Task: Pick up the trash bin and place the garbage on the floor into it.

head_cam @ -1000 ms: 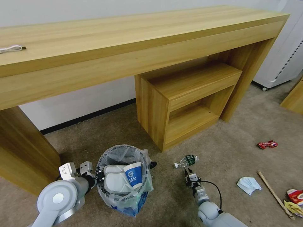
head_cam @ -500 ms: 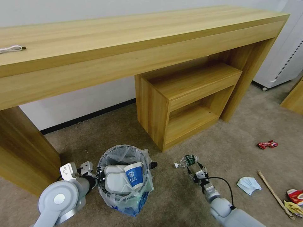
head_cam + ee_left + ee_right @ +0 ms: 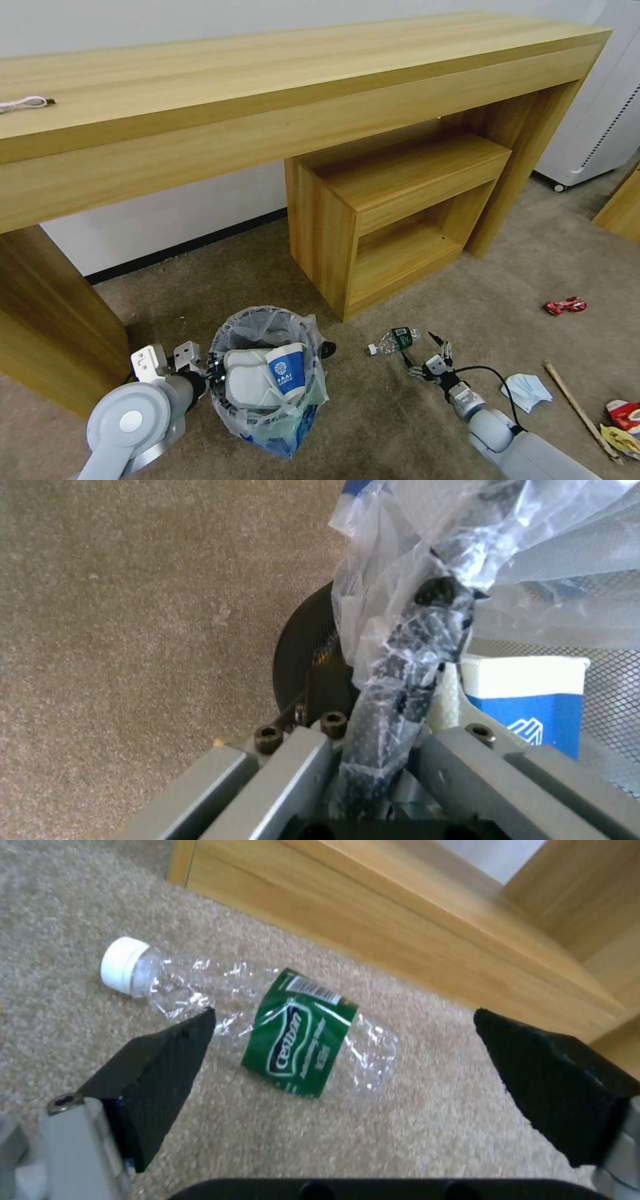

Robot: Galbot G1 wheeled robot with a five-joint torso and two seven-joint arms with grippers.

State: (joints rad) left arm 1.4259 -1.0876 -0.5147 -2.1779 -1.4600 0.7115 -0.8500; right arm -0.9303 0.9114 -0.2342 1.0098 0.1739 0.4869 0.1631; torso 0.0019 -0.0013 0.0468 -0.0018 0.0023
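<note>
The crushed bottle point(image 3: 267, 1025) lies flat along the wooden cabinet point(image 3: 393, 213), white cap toward the trash bin point(image 3: 267, 373) pinched by the left gripper point(image 3: 212, 369), right gripper point(image 3: 427, 350) spread beside it.

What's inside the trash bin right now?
Inside the trash bin, held at its rim by the left gripper, lie a white slipper and a blue-white paper cup. Anything beneath them is covered.
</note>
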